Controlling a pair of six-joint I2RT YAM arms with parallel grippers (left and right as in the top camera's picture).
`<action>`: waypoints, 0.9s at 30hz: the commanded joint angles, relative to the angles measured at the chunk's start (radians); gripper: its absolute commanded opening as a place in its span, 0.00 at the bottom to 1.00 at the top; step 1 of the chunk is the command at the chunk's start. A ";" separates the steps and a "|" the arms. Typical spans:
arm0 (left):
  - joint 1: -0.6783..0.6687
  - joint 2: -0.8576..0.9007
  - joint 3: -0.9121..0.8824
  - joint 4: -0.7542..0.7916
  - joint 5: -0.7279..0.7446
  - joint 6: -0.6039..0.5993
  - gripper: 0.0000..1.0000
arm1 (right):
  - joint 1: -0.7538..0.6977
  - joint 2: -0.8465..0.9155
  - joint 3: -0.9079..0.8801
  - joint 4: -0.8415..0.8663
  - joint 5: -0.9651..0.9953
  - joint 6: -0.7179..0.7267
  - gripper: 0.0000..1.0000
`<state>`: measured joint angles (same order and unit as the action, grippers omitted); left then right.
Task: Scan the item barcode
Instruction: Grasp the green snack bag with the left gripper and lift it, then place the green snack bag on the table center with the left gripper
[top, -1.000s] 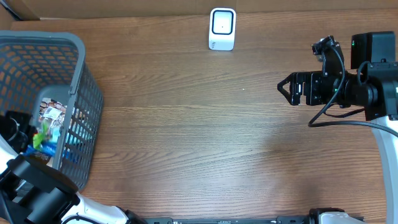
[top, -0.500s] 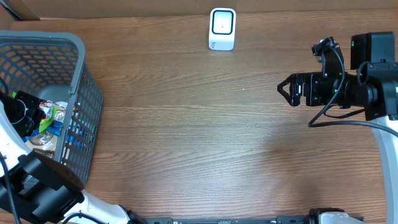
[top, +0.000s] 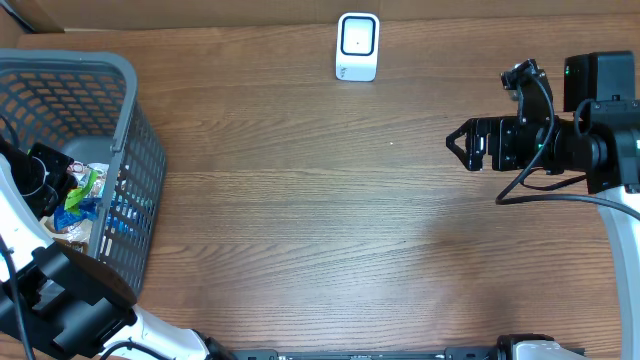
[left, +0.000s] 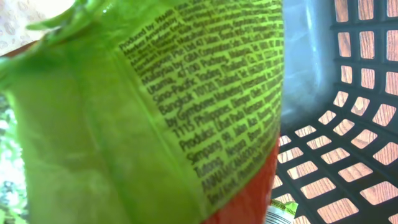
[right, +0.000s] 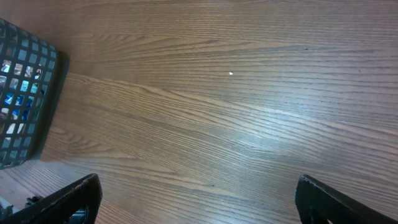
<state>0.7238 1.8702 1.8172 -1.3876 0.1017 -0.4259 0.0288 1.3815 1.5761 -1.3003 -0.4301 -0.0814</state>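
The left gripper (top: 58, 178) sits inside the basket (top: 118, 70), clenched, apparently on the green packet (left: 155, 124) that fills its wrist view; lift it straight up, clear of the rim and the other packets; only fine print shows, so find the barcode before presenting it to the scanner (top: 357, 46); the right gripper (top: 455, 142) hangs released, well apart.

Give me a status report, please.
Left gripper shut on green packet, inside basket. Right gripper open, empty, over table. Basket wall between packet and scanner.
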 joint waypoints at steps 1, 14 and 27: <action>-0.005 -0.001 0.033 0.004 0.030 0.023 0.04 | 0.002 0.001 -0.003 0.004 -0.005 0.003 1.00; -0.176 -0.086 0.598 -0.214 0.214 0.220 0.04 | 0.002 0.001 -0.004 0.004 -0.005 0.003 1.00; -1.047 0.085 0.480 -0.185 0.113 0.470 0.09 | 0.002 0.001 -0.004 0.004 -0.005 0.003 1.00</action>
<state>-0.2329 1.8263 2.3650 -1.5902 0.2874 0.0162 0.0284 1.3815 1.5753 -1.3014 -0.4305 -0.0814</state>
